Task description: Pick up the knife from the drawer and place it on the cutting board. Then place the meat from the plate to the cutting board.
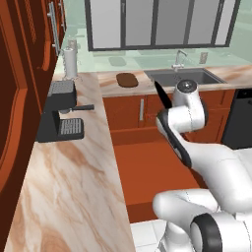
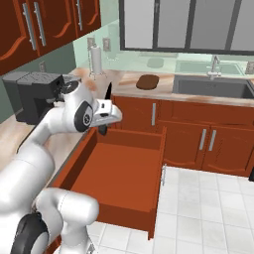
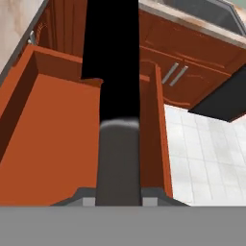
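Observation:
My gripper point(image 2: 105, 113) is shut on the knife point(image 2: 108, 92), an all-black knife whose pointed blade stands up above the hand. From the left base the knife point(image 1: 162, 94) rises just above the gripper point(image 1: 168, 111). In the hand view the knife point(image 3: 115, 67) runs up the middle from the gripper point(image 3: 119, 197). Below hangs the open drawer point(image 2: 124, 168), its reddish-brown floor point(image 3: 48, 134) bare. The dark brown cutting board point(image 1: 127, 79) lies on the back counter left of the sink, far from the gripper. A faint grey round shape behind it looks like its reflection in the glass point(image 1: 117, 61). I cannot make out the meat.
A black coffee machine point(image 1: 59, 110) and a paper towel roll point(image 1: 71, 63) stand on the left counter. The sink point(image 2: 213, 87) with its faucet lies right of the board. Cabinet doors with silver handles sit under the counter, and white floor tiles point(image 2: 208, 208) lie right of the drawer.

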Robot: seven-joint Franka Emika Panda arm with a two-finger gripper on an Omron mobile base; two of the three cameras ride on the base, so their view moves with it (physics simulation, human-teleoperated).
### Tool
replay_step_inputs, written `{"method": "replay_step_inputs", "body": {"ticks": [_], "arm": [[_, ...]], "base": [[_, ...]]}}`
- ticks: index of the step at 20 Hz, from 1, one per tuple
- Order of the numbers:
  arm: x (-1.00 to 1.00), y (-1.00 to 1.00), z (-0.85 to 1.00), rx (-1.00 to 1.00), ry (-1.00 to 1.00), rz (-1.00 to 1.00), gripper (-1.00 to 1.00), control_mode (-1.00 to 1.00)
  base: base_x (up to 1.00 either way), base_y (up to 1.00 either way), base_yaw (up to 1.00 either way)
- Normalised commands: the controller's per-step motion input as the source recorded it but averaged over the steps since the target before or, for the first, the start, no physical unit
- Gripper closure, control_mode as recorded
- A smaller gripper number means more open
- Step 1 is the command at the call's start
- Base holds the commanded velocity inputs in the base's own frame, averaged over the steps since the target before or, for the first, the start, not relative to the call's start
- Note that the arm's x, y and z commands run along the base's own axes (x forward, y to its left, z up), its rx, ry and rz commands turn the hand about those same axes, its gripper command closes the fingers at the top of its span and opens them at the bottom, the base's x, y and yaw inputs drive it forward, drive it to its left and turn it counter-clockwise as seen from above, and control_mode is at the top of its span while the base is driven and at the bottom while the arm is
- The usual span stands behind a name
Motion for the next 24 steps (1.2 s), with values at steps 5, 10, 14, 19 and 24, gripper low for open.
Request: {"method": "replay_step_inputs", "body": {"ticks": [5,10,14,19,24], "arm": [[-0.12,-0.1,0.0,0.03,-0.16,0.0,1.0,1.0],[0.0,0.0,0.0,0.0,0.0,0.0,1.0,1.0],[0.0,0.0,0.0,0.0,0.0,0.0,1.0,1.0],[0.0,0.0,0.0,0.0,0.0,0.0,1.0,1.0],[0.0,0.0,0.0,0.0,0.0,0.0,1.0,1.0]], "base": [[-0.06,-0.08,0.0],[-0.04,-0.13,0.0],[-0.48,-0.81,0.0],[0.1,-1.0,0.0],[0.26,-1.0,0.0]]}}
